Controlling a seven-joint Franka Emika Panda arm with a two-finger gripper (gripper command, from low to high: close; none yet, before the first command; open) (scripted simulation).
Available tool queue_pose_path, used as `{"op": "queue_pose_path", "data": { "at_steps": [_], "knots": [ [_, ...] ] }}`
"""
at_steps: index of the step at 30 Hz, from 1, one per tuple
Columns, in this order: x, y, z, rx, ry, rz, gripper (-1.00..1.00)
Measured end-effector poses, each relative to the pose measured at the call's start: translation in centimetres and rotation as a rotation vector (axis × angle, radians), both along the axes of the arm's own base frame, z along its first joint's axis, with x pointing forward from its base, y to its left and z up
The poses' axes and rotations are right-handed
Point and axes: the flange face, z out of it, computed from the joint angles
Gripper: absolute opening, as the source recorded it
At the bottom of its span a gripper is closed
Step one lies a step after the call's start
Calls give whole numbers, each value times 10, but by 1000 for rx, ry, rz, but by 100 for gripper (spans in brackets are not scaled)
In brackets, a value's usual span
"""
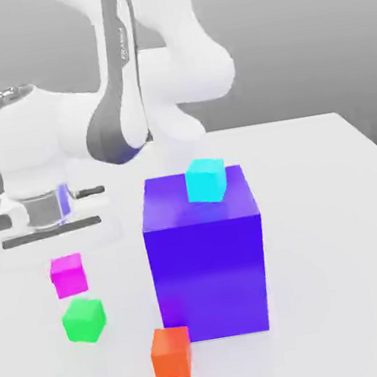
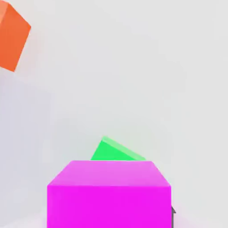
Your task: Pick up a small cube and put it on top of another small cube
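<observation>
White counter point(image 1: 336, 229), pink cube point(image 1: 68, 275) just beside green cube point(image 1: 84, 320), both on counter, cyan cube point(image 1: 205, 180) atop blue block point(image 1: 207, 257), orange cube point(image 1: 171, 353) near block, end effector grip cannot be told.

table point(image 1: 336, 229) | magenta cube point(image 1: 68, 275) | green cube point(image 1: 83, 320) | orange-red cube point(image 1: 171, 352) | blue-violet block point(image 1: 208, 266)

A: Exterior view: raised, looking down across the white table point(image 1: 336, 229), arm base at the far side.

B: Hand view: low, very close behind the pink cube point(image 2: 109, 193).

A: Shared: pink cube point(image 1: 68, 275), green cube point(image 1: 84, 320), orange cube point(image 1: 171, 353).
</observation>
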Motion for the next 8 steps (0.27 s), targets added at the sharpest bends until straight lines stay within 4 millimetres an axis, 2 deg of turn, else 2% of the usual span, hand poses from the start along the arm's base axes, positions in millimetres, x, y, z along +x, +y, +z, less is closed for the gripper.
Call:
{"op": "queue_pose_path", "data": {
  "at_steps": [5,6,8],
  "knots": [
    [-4,0,-32,-3,5,-4,-100],
    [-5,0,-37,-3,6,-6,100],
    [-5,0,-37,-3,6,-6,100]
  ]
}}
